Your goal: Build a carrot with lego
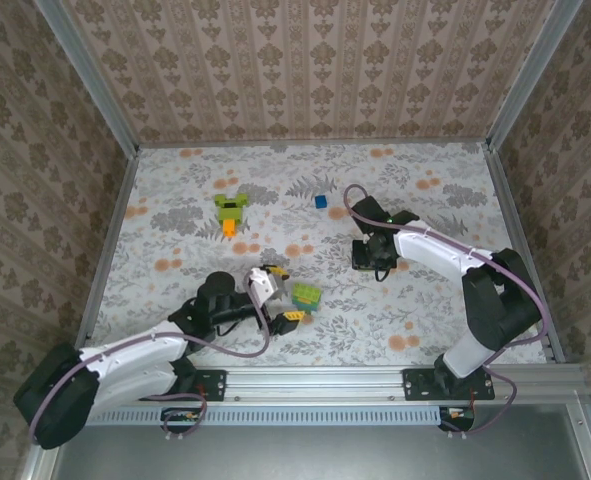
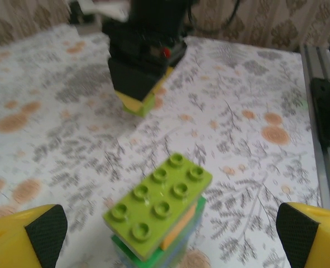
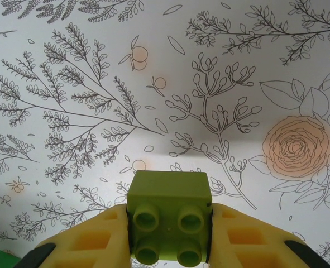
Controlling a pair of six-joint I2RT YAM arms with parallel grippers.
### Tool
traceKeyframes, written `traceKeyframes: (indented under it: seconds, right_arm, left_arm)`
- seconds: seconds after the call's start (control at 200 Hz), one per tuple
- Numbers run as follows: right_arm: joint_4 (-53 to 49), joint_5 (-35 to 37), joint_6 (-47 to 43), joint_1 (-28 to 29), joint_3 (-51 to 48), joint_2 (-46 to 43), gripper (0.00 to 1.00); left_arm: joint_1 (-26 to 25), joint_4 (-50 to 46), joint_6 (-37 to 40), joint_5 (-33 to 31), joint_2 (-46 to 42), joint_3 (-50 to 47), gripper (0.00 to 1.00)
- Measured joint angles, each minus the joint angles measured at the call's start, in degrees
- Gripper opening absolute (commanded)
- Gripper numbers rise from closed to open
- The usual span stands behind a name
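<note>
The right gripper [image 3: 169, 237] is clamped on one lime-green brick [image 3: 168, 209], with its two yellow fingers [image 3: 92, 243] pressed against the brick's sides. Four studs face the wrist camera. The brick's lower edge is just inside the frame, and the roots of the fingers are cut off by it. From above, the brick is hidden under the gripper's dark body, which sits over the right half of the table [image 1: 425, 180], roughly midway between its near and far edges. In the left wrist view that gripper is blurred, with a lime and yellowish sliver beneath it. Whether the brick touches the table cannot be told.

The left gripper [image 1: 285, 293] stands wide open and holds nothing. Its black-padded fingertips [image 2: 44, 231] sit at the two lower corners of its own view. One stack [image 2: 159, 215] stands between them, touching neither, close to the table's near edge around its middle. The stack's top brick is lime green with eight studs, and an orange layer and a green one lie below it. The base is cut off, so the layers cannot be fully counted.

One carrot [image 1: 231, 210] lies toward the far left corner, lime green with an orange tip pointing at the near edge. Its bricks are too small to count. One blue brick [image 1: 320, 201] lies alone nearer the far edge, well apart from both grippers.
</note>
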Motion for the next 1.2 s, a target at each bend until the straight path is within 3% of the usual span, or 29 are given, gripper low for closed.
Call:
traceKeyframes:
  seconds: [0.14, 0.425, 1.0, 1.2]
  right_arm:
    - [0.0, -0.26, 0.0, 0.0, -0.07, -0.04, 0.29]
    - [0.48, -0.61, 0.0, 0.0, -0.13, -0.04, 0.29]
    - [0.92, -1.68, -0.61, 0.0, -0.44, -0.02, 0.29]
    - [0.9, -1.86, -0.85, 0.0, -0.33, 0.63, 0.29]
  left_arm:
    - [0.0, 1.22, 0.61, -0.92, -0.74, 0.02, 1.0]
    - [-0.07, 1.25, 2.71, -1.62, 10.19, 2.34, 1.0]
    - [0.04, 3.1, 6.86, -2.47, 19.8, 6.45, 1.0]
    - [0.04, 3.19, 7.96, -1.97, 21.92, 7.17, 0.93]
